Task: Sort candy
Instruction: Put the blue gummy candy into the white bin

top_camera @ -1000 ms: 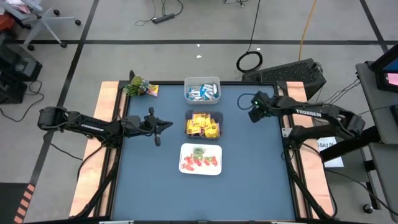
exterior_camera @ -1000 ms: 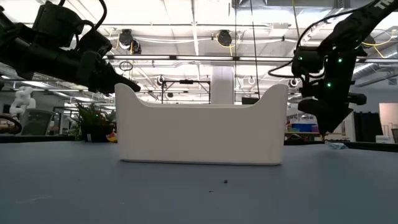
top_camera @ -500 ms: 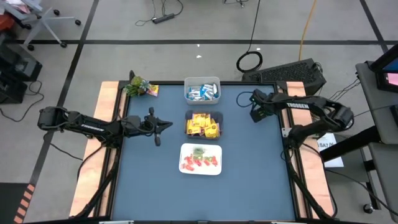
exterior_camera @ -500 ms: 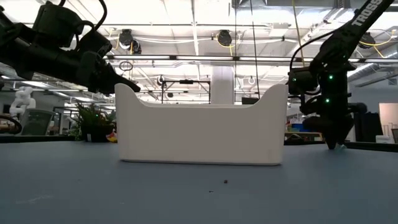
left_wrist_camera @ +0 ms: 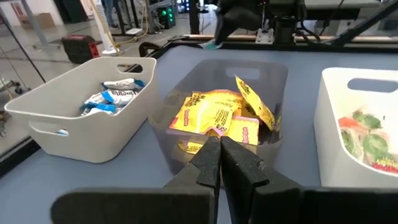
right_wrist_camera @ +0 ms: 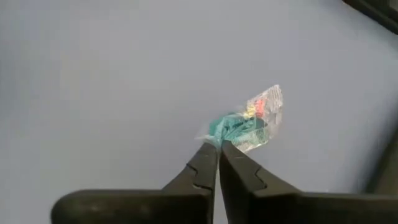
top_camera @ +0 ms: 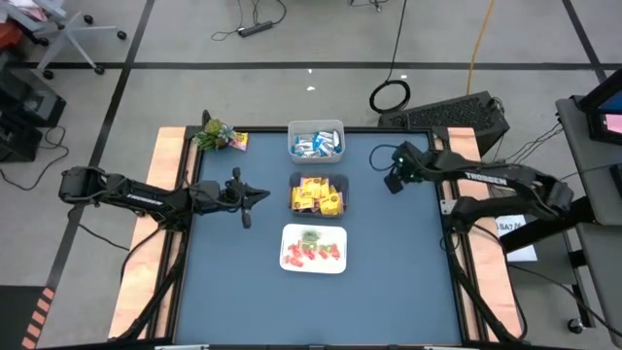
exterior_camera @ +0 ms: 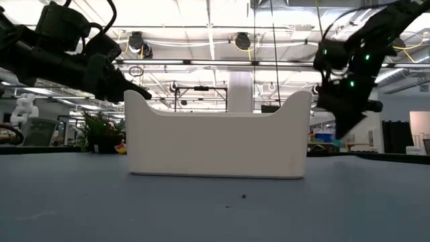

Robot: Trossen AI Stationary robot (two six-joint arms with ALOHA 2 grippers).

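Three bins stand in a row at the table's middle: a white one [top_camera: 316, 143] with blue-and-white bars, a grey one [top_camera: 319, 195] with yellow packets, and a white one [top_camera: 314, 249] with red and green pieces. My right gripper [top_camera: 390, 184] hangs right of the grey bin, shut on a small green candy [right_wrist_camera: 245, 124] in a clear wrapper. My left gripper [top_camera: 255, 197] hovers shut and empty, left of the grey bin, its tips [left_wrist_camera: 219, 146] pointing at the yellow packets. My right gripper pinches the candy by one end of its wrapper [right_wrist_camera: 214, 132] between its two fingertips. The fingers come from above, slanting down. The rest of the candy sticks out past the tips, lifted clear of the blue table.
A green leafy plant [top_camera: 214, 135] with a yellow packet [top_camera: 239, 141] beside it sits at the table's far left corner. Bare blue tabletop [top_camera: 408, 262] lies to the right of the bins and along the near edge.
My right gripper has dropped onto the candy lying on the table at the far right, shut on it and risen again, shifting a little toward the bins. The candy has been lifted clear of the table.
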